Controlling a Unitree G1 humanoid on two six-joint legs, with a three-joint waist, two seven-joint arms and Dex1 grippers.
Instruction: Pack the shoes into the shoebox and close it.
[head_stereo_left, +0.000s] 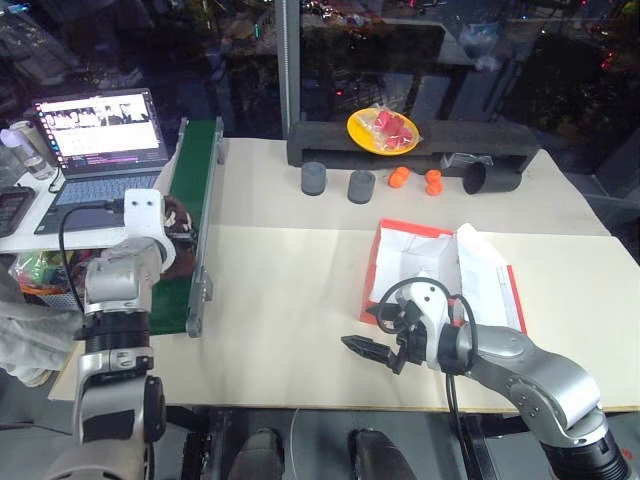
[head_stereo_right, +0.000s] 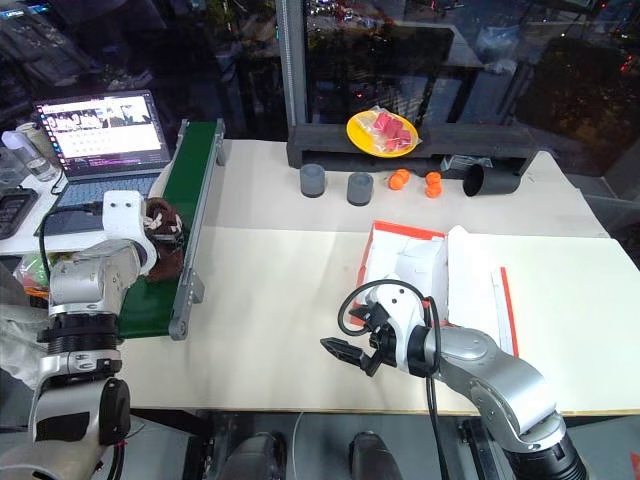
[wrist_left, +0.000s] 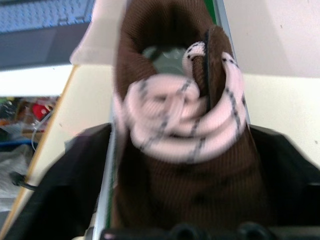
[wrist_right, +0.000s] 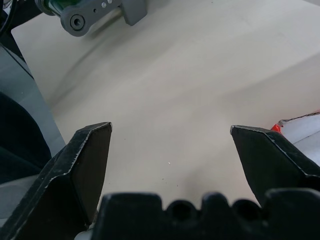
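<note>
A brown fuzzy shoe (head_stereo_right: 165, 228) with white laces lies at far left, while the open red-orange shoebox (head_stereo_left: 440, 262) sits right of centre, white tissue inside

We see the pale cream bench (head_stereo_left: 300, 300) evenly and brightly lit from above, while everything beyond its far edge falls into darkness, broken by scattered glints on the dark glass there. The open laptop's glowing screen (head_stereo_left: 100, 127) near the bench's left edge is washed out. Shadows on the bench are soft and short. In the left wrist view the dark brown fuzzy shoe with white laces (wrist_left: 182, 130) is smeared and out of focus. The right wrist view is sharp, with a faint diagonal shadow across the bench.
</note>
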